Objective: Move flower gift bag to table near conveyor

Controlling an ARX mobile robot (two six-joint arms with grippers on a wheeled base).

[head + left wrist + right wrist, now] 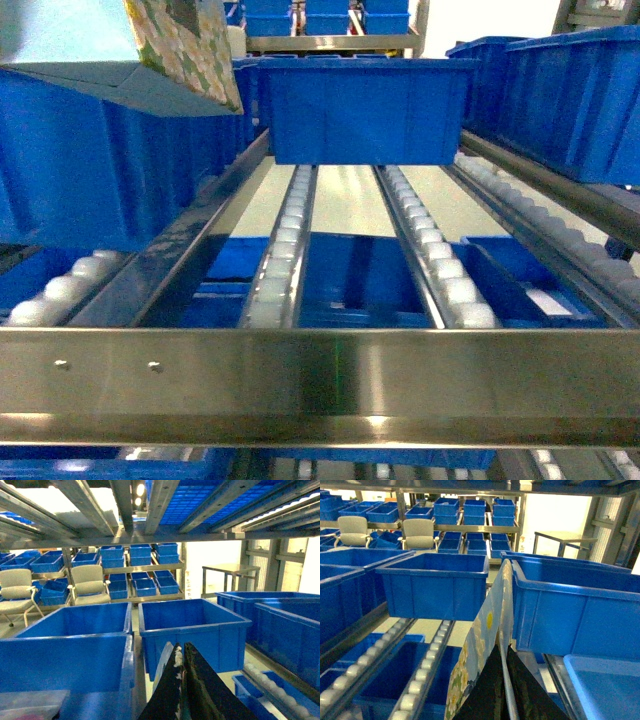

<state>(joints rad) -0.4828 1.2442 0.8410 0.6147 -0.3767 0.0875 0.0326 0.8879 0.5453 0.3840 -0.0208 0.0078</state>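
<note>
Bag above rollers, grippers cut off.
Right gripper [504, 680] pinched shut on the thin, daisy-printed flower gift bag [482, 645]; left gripper [182, 680] looked closed on another paper edge, above the steel conveyor [320, 375].

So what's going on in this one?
The right gripper is shut on the top edge of the flower gift bag, holding it up over the conveyor, among the blue bins on its rollers. In the head view the bag hangs at the upper left, clear of the rollers. The left gripper is also shut, but what it pinches is unclear. The bag has yet to be set down.
</note>
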